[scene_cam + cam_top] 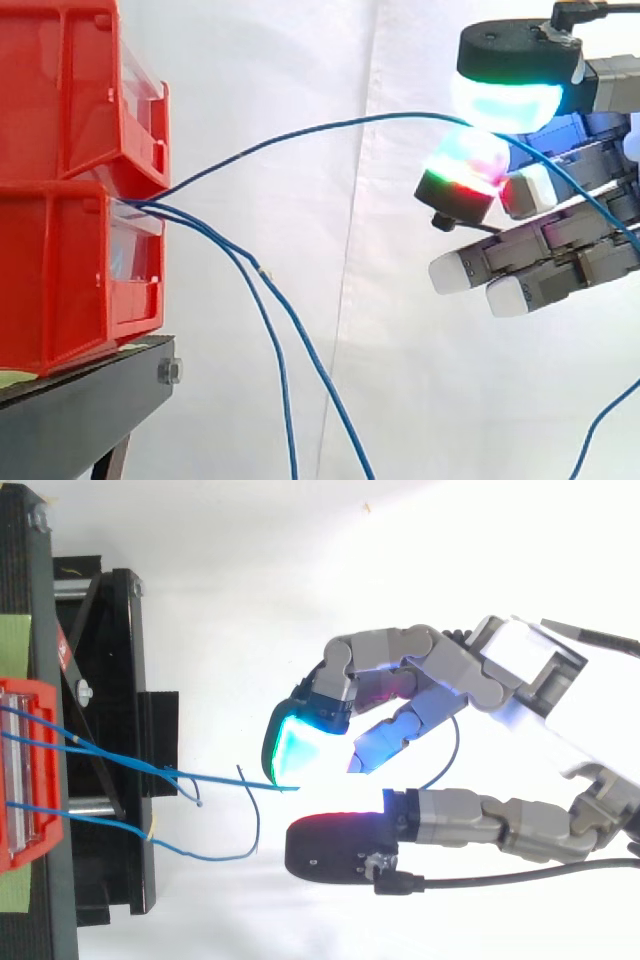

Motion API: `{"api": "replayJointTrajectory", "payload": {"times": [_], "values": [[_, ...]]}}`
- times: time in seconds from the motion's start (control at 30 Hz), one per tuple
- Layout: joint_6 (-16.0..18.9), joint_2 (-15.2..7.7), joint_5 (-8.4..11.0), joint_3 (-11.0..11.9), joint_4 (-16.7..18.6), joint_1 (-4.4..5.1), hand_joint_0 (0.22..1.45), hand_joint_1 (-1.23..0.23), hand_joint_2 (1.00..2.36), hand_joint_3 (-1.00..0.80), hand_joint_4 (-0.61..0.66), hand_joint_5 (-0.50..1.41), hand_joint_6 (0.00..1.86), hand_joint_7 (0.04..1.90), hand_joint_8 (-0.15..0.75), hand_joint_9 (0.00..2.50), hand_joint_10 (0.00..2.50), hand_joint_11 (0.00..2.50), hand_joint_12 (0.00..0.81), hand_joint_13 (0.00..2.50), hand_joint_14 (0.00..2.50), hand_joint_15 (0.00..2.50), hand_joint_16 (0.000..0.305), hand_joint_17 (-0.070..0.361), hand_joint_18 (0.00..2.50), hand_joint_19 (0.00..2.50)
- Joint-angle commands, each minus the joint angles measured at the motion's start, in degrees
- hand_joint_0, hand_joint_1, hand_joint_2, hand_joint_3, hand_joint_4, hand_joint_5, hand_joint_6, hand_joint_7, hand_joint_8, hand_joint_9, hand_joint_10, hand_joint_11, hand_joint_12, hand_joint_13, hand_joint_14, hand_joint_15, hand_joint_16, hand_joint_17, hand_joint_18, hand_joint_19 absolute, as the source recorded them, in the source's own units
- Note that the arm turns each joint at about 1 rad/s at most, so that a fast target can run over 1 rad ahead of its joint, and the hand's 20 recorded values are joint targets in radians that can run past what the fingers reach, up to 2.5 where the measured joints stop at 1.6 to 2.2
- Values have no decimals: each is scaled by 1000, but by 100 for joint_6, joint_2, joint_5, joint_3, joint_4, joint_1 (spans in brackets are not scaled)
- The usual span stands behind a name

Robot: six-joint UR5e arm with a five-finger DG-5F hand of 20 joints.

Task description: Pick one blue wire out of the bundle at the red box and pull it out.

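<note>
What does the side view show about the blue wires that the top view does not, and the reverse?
Side view: the red bins are stacked, and one blue wire arcs up to the hand while two other wires hang down. Top view: the wires' sideways spread across the bin front, and a curled loose end. Both: that blue wire is pinched between the hand's glowing pads.
</note>
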Motion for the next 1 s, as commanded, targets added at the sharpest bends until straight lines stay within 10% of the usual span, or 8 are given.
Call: {"api": "replayJointTrajectory", "payload": {"times": [0.0, 0.97], "values": [[0, -5, 0, -4, 0, 0, 659, -842, 1017, -141, 112, -77, 877, 1198, 255, 1196, 24, 842, 369, 644, 17, 461, 47, 105, 586, 462], [0, -5, 0, 5, 0, 0, 656, -830, 1017, -147, 104, -79, 884, 1174, 258, 1188, 23, 849, 370, 645, 17, 460, 47, 105, 590, 464]]}}
